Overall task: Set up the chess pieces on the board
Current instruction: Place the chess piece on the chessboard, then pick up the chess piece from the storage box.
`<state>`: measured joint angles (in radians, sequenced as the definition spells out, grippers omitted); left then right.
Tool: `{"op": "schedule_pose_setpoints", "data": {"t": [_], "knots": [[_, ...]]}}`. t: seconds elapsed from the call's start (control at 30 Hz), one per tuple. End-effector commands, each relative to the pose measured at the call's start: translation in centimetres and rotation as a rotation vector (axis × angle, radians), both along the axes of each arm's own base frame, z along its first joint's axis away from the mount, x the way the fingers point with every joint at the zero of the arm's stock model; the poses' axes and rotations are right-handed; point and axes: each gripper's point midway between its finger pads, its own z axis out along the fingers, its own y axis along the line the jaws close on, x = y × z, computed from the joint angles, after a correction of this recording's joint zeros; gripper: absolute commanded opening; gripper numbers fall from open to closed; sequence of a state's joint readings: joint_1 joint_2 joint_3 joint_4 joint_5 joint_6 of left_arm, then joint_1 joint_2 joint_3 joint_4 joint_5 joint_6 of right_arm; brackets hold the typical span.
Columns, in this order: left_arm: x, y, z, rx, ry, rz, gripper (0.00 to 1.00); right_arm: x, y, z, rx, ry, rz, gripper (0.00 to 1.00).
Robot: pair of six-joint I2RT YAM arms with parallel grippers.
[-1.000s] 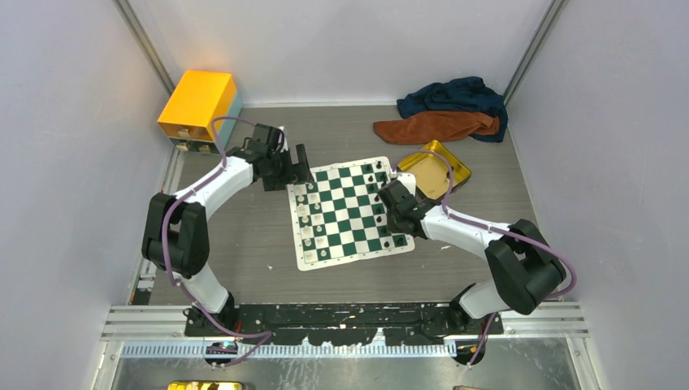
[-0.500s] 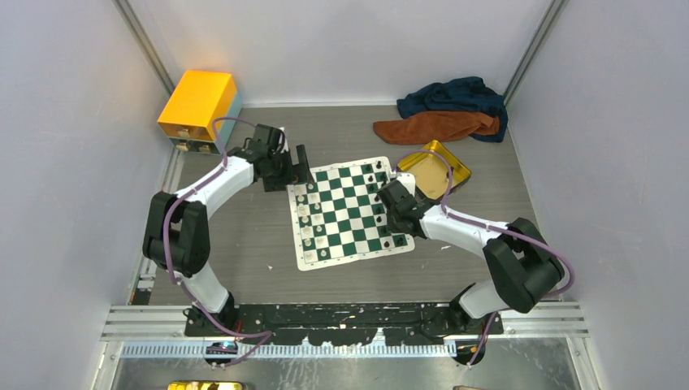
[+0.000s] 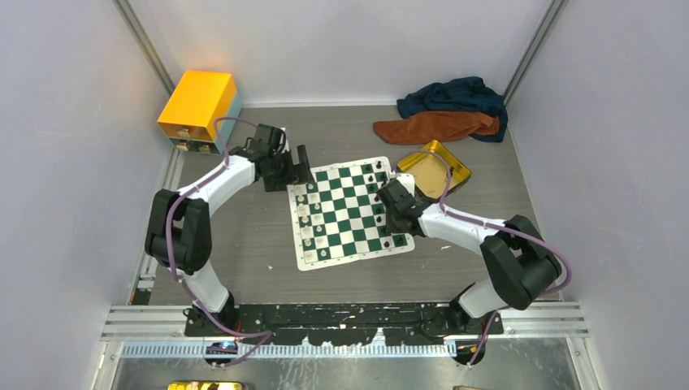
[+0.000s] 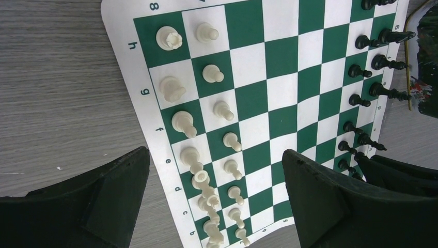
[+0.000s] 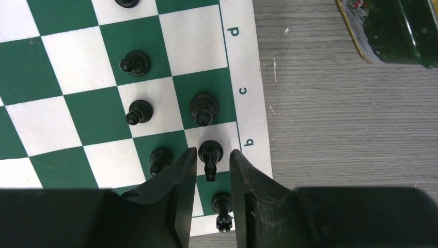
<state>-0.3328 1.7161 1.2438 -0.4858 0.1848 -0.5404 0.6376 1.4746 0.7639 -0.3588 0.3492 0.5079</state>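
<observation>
Board (image 3: 345, 213) lies mid-worktop (image 3: 244, 236), cream pieces (image 4: 223, 110) ranked along its left edge and black pieces (image 5: 204, 107) along its right, setup judged nearly complete; left fingers (image 4: 103, 206) spread, empty; right fingers (image 5: 170, 206) straddle a right-edge black piece, grip undeterminable.

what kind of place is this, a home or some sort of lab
Probably a robotics lab work cell, not a home: the left arm and right arm are bolted to a metal rail at the table edge, plain white panels wall it in, and the board looks staged.
</observation>
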Motion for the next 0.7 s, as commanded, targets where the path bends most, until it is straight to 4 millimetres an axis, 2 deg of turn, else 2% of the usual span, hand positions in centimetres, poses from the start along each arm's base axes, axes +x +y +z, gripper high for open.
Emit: {"op": "schedule_pose_setpoints", "data": {"t": [0.0, 0.13, 0.27, 0.4, 0.5, 0.67], "knots": [[1.5, -0.9, 2.2, -0.025, -0.075, -0.029, 1.0, 1.6, 0.7, 3.3, 0.034, -0.078, -0.007, 0.36], [1.6, -0.9, 2.5, -0.023, -0.082, -0.028, 1.0, 1.8, 0.8, 6.2, 0.056, -0.107, -0.004, 0.37], [1.8, -0.9, 2.7, -0.027, -0.089, -0.022, 1.0, 2.7, 0.9, 10.3, 0.081, -0.179, -0.019, 0.37], [2.0, -1.1, 2.8, -0.039, -0.09, -0.019, 1.0, 4.1, -0.2, 13.4, 0.056, -0.244, -0.074, 0.39], [2.0, -1.2, 2.9, -0.043, -0.092, -0.018, 1.0, 5.7, -1.7, 14.2, 0.044, -0.257, -0.139, 0.39], [1.8, -1.1, 2.7, -0.045, -0.091, -0.014, 1.0, 9.7, -6.1, 14.5, 0.078, -0.282, -0.317, 0.4]]}}
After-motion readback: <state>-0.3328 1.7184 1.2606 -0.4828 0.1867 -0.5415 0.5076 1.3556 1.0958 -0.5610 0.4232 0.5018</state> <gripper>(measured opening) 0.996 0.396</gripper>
